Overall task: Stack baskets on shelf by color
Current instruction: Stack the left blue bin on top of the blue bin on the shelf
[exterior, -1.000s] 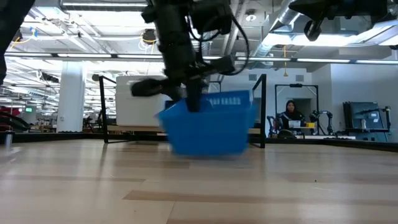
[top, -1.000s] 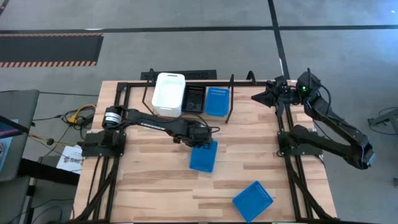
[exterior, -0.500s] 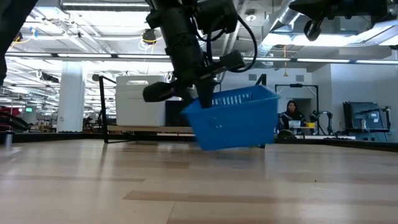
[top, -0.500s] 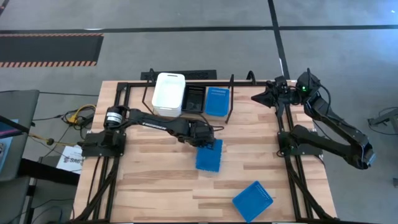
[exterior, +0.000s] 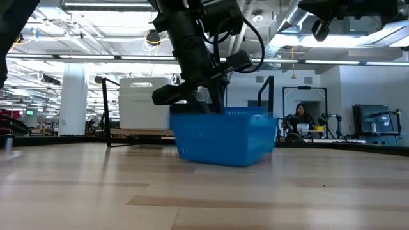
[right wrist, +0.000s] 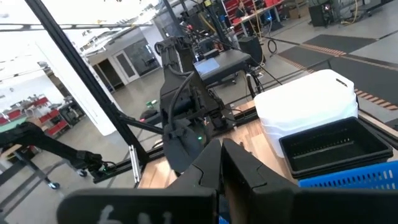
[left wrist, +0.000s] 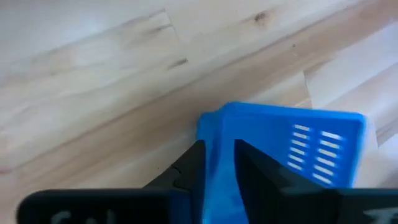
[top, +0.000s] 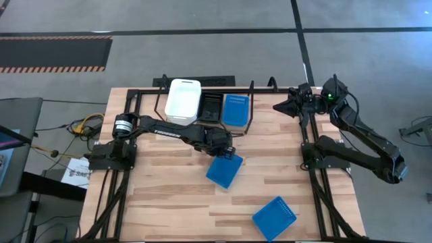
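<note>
From above, the left gripper [top: 226, 151] sits mid-table at the rim of a blue basket [top: 224, 171], lying askew on the wood; another blue one [top: 275, 218] lies near the front edge. The shelf [top: 251, 108] holds white [top: 183, 102], black [top: 210, 107] and blue baskets (side by side). Low down, the basket [exterior: 222, 137] rests on the table. At the left wrist, fingers [left wrist: 189, 167] straddle the blue wall [left wrist: 217, 168], grip unclear. The right gripper [top: 283, 104] waits beside the shelf; its fingers [right wrist: 211, 163] look nearly together.

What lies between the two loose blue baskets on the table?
Only bare table, seen in the high view: the held blue basket and the front blue basket stand apart.
</note>
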`<state>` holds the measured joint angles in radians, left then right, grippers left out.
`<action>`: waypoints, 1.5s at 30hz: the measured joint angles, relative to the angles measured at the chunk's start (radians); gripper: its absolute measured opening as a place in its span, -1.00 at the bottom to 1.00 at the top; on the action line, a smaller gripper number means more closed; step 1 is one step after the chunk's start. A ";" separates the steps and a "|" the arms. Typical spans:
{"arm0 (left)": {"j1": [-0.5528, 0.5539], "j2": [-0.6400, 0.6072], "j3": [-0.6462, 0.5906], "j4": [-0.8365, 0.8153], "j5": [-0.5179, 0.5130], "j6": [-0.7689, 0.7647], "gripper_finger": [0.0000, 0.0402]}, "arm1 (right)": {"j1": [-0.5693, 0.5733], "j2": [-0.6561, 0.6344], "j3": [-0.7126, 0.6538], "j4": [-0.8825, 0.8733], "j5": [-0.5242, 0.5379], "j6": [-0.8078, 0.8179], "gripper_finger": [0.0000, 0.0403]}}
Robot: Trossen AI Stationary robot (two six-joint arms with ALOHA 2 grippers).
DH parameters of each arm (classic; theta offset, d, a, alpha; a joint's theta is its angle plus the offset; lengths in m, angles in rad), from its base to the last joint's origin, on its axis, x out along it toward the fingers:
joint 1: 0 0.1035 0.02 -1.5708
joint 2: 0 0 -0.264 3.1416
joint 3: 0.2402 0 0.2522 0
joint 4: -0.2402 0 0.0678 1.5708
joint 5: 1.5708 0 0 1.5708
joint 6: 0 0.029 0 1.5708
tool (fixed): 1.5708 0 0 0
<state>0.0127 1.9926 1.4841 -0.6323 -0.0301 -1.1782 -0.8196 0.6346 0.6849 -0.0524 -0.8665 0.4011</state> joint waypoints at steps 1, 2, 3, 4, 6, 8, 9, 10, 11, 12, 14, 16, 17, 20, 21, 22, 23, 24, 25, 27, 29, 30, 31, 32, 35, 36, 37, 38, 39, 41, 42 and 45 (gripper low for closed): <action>0.005 0.000 0.000 0.001 0.005 0.002 -0.61 | 0.000 0.000 0.000 0.000 0.000 0.000 -0.82; 0.010 0.000 0.000 0.002 0.013 0.008 -0.58 | 0.000 0.000 0.000 0.000 0.000 -0.001 -0.82; 0.016 0.000 0.000 0.004 0.018 0.010 -0.55 | 0.000 0.000 0.000 0.000 0.000 -0.002 -0.82; 0.022 0.000 0.000 0.004 0.022 0.009 -0.52 | 0.000 0.000 0.000 0.000 0.000 -0.002 -0.82; 0.032 0.000 0.002 0.001 0.025 0.006 -0.48 | 0.000 0.000 0.000 0.000 0.000 -0.002 -0.82; 0.042 0.000 0.021 -0.007 0.026 0.020 -0.46 | 0.000 0.000 0.000 0.000 0.000 -0.002 -0.82; 0.046 0.000 0.036 -0.005 0.026 0.036 -0.45 | 0.000 0.000 0.000 0.000 0.000 -0.002 -0.82; 0.048 0.000 0.052 -0.003 0.025 0.054 -0.45 | 0.000 0.000 0.000 0.000 0.000 -0.002 -0.82; 0.051 0.000 0.070 -0.003 0.024 0.076 -0.45 | 0.000 0.000 0.000 0.000 0.000 -0.002 -0.82; 0.053 0.000 0.092 -0.006 0.021 0.102 -0.45 | 0.000 0.000 0.000 0.000 -0.001 -0.002 -0.82; 0.055 0.000 0.146 -0.008 0.016 0.164 -0.45 | 0.000 -0.001 0.000 0.000 -0.015 -0.001 -0.82; 0.053 0.000 0.214 -0.012 0.014 0.235 -0.45 | 0.001 -0.001 0.000 0.001 -0.044 0.013 -0.83; 0.049 0.000 0.251 -0.028 0.008 0.272 -0.45 | 0.002 -0.001 0.000 0.000 -0.061 0.027 -0.84; 0.028 0.000 0.381 -0.149 -0.059 0.387 -0.45 | 0.018 -0.019 0.000 -0.002 -0.105 0.072 -0.88; 0.018 0.000 0.430 -0.212 -0.100 0.425 -0.45 | 0.031 -0.026 0.004 -0.003 -0.111 0.083 -0.90; 0.007 0.000 0.479 -0.282 -0.152 0.459 -0.45 | 0.048 -0.034 0.011 -0.002 -0.115 0.094 -0.92; -0.006 0.000 0.532 -0.365 -0.213 0.488 -0.45 | 0.068 -0.039 0.019 -0.003 -0.117 0.105 -0.93; -0.020 0.000 0.583 -0.452 -0.282 0.515 -0.45 | 0.091 -0.041 0.030 -0.003 -0.115 0.116 -0.95; -0.035 0.000 0.633 -0.541 -0.356 0.537 -0.45 | 0.116 -0.042 0.043 -0.006 -0.107 0.123 -0.96; -0.066 0.000 0.732 -0.722 -0.495 0.560 -0.45 | 0.175 -0.042 0.079 -0.043 -0.054 0.124 -0.97; -0.093 0.000 0.818 -0.903 -0.598 0.561 -0.45 | 0.240 -0.040 0.121 -0.123 0.043 0.116 -0.98; -0.105 0.000 0.851 -0.957 -0.629 0.554 -0.45 | 0.278 -0.039 0.143 -0.176 0.105 0.102 -0.98; -0.114 -0.006 0.863 -0.937 -0.644 0.575 -0.45 | 0.320 -0.038 0.163 -0.238 0.182 0.090 -0.98; -0.120 -0.028 0.859 -0.920 -0.631 0.633 -0.45 | 0.365 -0.031 0.183 -0.298 0.265 0.081 -0.98; -0.132 -0.084 0.855 -0.929 -0.588 0.727 -0.45 | 0.531 0.029 0.221 -0.453 0.547 0.117 -0.98; -0.132 -0.102 0.847 -0.941 -0.585 0.724 -0.45 | 0.592 0.053 0.223 -0.495 0.645 0.150 -0.98; -0.132 -0.119 0.827 -0.937 -0.581 0.738 -0.45 | 0.654 0.086 0.223 -0.513 0.729 0.189 -0.99; -0.131 -0.141 0.805 -0.938 -0.567 0.774 -0.45 | 0.717 0.124 0.224 -0.507 0.808 0.230 -0.99; -0.130 -0.155 0.790 -0.945 -0.561 0.804 -0.45 | 0.781 0.161 0.225 -0.492 0.870 0.274 -0.99; -0.130 -0.196 0.755 -0.936 -0.578 0.827 -0.45 | 0.899 0.242 0.227 -0.453 0.984 0.354 -0.99; -0.128 -0.221 0.730 -0.940 -0.577 0.838 -0.45 | 0.950 0.285 0.227 -0.423 1.026 0.390 -0.99; -0.127 -0.286 0.668 -0.940 -0.597 0.885 -0.46 | 1.072 0.432 0.229 -0.333 1.165 0.515 -0.99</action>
<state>-0.1141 1.7062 2.1517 -1.5719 -0.6274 -0.2935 0.2526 1.0661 0.9143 -0.3851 0.2987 0.9158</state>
